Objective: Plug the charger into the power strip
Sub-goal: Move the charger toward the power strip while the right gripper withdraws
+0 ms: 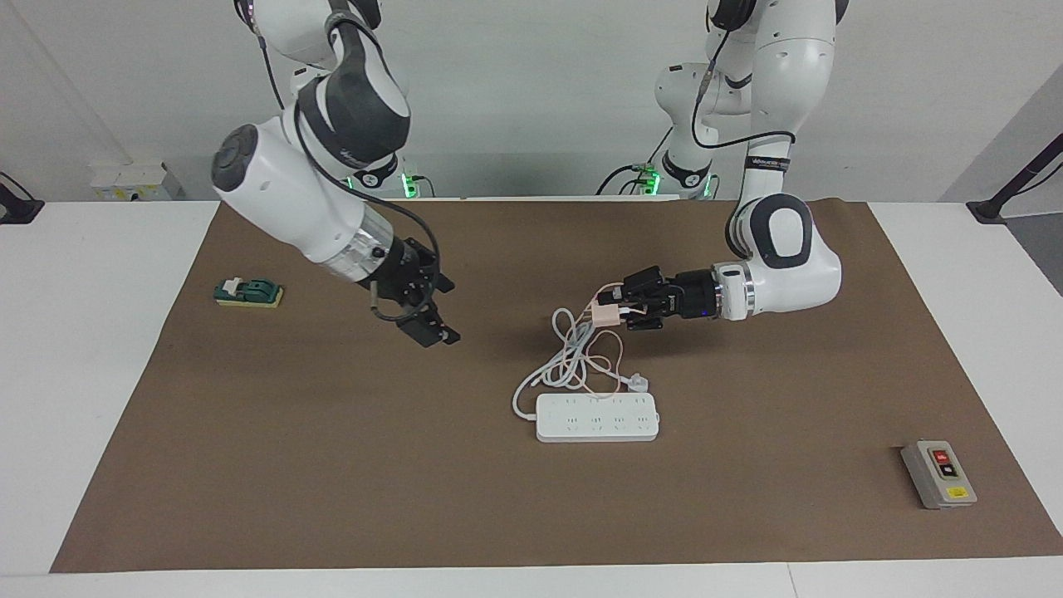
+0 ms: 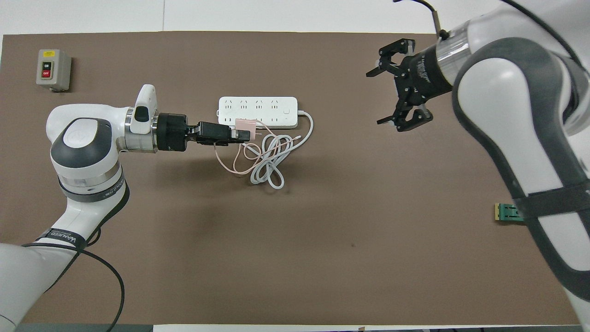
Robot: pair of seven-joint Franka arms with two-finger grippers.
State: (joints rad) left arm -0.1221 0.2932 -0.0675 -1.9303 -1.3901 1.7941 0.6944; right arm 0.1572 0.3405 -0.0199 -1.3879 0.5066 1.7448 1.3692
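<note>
The pale pink charger (image 1: 600,314) (image 2: 245,125) hangs in the air over the coiled cords, my left gripper (image 1: 612,310) (image 2: 241,135) shut on it. Its thin pink cable (image 2: 230,163) droops to the mat. The white power strip (image 1: 596,417) (image 2: 257,112) lies flat, farther from the robots than the coil, sockets facing up. My right gripper (image 1: 443,311) (image 2: 376,97) hovers open and holds nothing, over bare mat toward the right arm's end of the table.
The strip's thick white cord (image 1: 569,359) (image 2: 269,161) lies looped beside the strip, ending in a white plug (image 1: 637,382). A grey button box (image 1: 938,474) (image 2: 53,69) sits at the left arm's end. A green block (image 1: 248,292) (image 2: 509,212) lies at the right arm's end.
</note>
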